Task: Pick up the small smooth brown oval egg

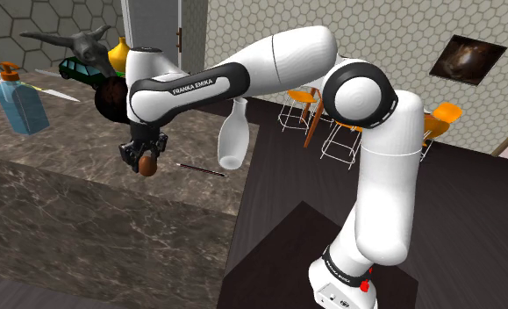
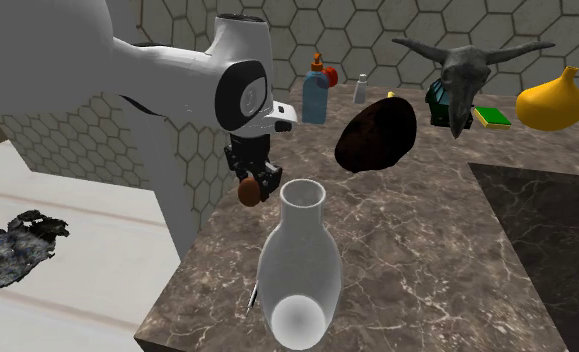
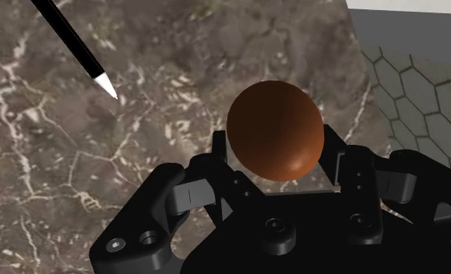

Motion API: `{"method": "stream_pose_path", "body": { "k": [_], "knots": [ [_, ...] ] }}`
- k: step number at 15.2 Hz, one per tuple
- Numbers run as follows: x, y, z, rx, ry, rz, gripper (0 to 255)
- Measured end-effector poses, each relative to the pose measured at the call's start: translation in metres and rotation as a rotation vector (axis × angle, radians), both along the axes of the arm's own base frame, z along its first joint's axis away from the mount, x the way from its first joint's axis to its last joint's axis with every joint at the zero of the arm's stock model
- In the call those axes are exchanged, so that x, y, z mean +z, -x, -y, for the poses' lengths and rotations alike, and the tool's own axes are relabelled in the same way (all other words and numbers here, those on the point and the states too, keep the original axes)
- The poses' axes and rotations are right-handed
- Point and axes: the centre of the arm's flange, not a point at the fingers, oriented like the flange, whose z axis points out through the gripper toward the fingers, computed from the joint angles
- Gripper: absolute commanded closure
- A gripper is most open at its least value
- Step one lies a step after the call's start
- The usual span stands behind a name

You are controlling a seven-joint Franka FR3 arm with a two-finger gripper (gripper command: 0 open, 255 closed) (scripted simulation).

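Wrist view, nearest thing first: black gripper (image 3: 278,167) clamped on the brown egg (image 3: 275,124), one finger against each flank, no gap to be seen between pad and shell. Egg seated out at the fingertips and bulging past them. Outline almost round from here, so long axis hard to read; probably lined up with the fingers, pointing away from the palm. Well beyond the egg, marble counter (image 3: 75,179), and on it a black pen (image 3: 74,43) with a white tip, lying slantwise and off to one side of the gripper.

Shoulder view, working outward: gripper (image 1: 145,151) pointing down from the white arm, egg (image 1: 148,164) at its lowest end, seemingly hanging clear above the counter (image 1: 85,219) rather than resting on it. Pen (image 1: 201,168) flat on the marble toward that view's right, white vase (image 1: 232,136) just past it. Farther back: a large dark brown ovoid (image 1: 111,98), a blue soap dispenser (image 1: 21,101), a horned skull (image 1: 81,42), a yellow gourd (image 1: 120,57).

Judged from this: nothing left to reach for, egg already inside the grip and directly under the hand. Coming move most likely a plain rise straight up, away from the marble. Smooth, curved shell held only at the tips, so some risk of squirting out under a jerk; slow and vertical advisable.
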Motion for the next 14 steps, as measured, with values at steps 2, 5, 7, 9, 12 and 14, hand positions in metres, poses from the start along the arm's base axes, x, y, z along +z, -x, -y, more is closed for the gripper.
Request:
{"method": "stream_pose_path", "body": {
  "k": [2, 5, 7, 9, 12, 14],
  "knots": [
    [0.000, 0.000, 0.000, 0.000, 0.000, 0.000, 255],
    [0.011, 0.001, 0.000, 0.000, 0.000, 0.000, 255],
    [0.021, 0.000, 0.001, 0.000, 0.000, 0.000, 255],
    [0.031, 0.000, 0.001, 0.000, 0.000, 0.000, 255],
    [0.047, 0.000, 0.000, 0.000, 0.000, 0.000, 255],
    [0.057, -0.001, 0.000, 0.000, 0.000, 0.000, 255]
  ]
}}
